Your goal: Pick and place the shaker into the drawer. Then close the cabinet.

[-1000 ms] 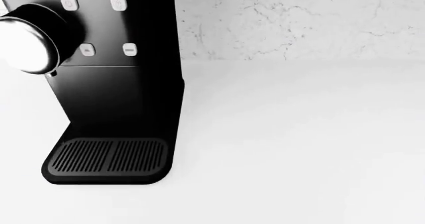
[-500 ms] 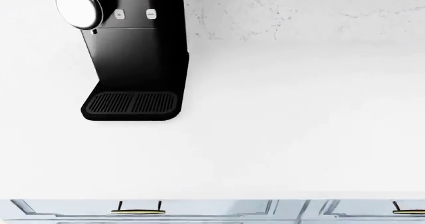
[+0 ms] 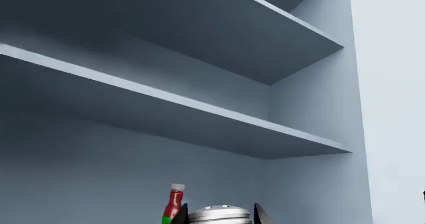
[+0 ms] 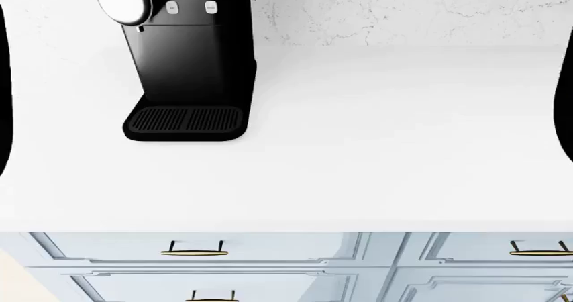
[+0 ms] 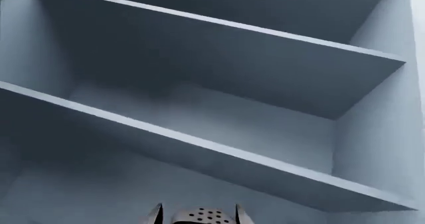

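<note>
In the left wrist view a grey shaker (image 3: 219, 216) with a rounded top shows between the dark fingertips of my left gripper (image 3: 220, 209), which stands open inside an open cabinet (image 3: 199, 109). The right wrist view shows a shaker's holed top (image 5: 199, 217) between the spread fingertips of my right gripper (image 5: 197, 209). Whether either gripper touches a shaker I cannot tell. Shut drawers with brass handles (image 4: 194, 250) run under the counter (image 4: 376, 154) in the head view. Neither gripper shows there.
A red bottle with a green band (image 3: 173, 204) stands beside the shaker. Blue-grey shelves (image 5: 219, 149) run above both grippers. A tall black coffee machine (image 4: 192, 60) stands at the counter's back left. Dark arm parts (image 4: 4, 101) edge the head view.
The head view has drawn back: the coffee machine looks smaller, and the counter's front edge and the drawers beneath it have risen into view.
</note>
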You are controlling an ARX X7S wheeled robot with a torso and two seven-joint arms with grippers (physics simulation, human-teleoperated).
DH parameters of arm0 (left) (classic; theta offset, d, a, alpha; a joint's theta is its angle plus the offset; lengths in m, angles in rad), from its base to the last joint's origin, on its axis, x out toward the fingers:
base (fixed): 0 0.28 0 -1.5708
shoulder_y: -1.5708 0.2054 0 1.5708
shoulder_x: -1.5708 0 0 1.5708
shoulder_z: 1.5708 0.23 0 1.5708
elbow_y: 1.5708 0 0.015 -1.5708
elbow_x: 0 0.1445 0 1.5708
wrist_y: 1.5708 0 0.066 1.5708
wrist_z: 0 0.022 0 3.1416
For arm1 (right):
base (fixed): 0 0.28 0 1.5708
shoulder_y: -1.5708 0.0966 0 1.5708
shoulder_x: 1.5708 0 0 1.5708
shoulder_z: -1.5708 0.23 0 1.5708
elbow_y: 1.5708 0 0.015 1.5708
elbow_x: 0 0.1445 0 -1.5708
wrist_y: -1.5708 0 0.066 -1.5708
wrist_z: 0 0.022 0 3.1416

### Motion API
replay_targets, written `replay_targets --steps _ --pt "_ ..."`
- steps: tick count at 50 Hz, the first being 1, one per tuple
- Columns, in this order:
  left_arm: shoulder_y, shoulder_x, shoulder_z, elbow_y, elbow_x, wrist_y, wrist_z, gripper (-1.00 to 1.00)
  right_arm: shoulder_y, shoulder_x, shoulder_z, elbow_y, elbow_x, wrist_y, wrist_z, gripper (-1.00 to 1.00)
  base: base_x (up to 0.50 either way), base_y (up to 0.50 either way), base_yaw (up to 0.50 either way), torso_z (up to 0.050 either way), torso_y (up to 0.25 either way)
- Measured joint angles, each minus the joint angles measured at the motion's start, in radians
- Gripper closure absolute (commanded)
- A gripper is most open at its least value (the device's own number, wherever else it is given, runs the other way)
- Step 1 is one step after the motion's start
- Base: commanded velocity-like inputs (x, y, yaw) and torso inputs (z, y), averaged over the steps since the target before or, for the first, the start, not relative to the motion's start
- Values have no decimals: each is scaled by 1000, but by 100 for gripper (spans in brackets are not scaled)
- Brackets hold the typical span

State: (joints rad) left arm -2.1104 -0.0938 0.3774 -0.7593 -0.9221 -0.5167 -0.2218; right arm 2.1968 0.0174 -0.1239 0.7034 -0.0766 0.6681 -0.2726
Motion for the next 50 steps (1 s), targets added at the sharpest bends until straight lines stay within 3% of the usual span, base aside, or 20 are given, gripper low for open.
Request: replay_targets --steps 11,22,35,50 --pt "557 -205 18 678 -236 -85 -340 100 -433 4 37 -740 61 465 46 100 0 0 0 0 0" --pt "958 -341 22 1058 -302 -79 -494 100 -785 3 85 -1252 105 750 95 100 0 0 0 0 0" --pt "1225 -409 45 1208 -261 -38 -519 100 -1065 -9 136 -1510 182 845 159 100 -30 -137 0 0 0" --pt "1338 -413 72 1237 -237 -10 -504 100 -1189 -10 219 -1593 330 885 261 100 -132 -500 0 0 0"
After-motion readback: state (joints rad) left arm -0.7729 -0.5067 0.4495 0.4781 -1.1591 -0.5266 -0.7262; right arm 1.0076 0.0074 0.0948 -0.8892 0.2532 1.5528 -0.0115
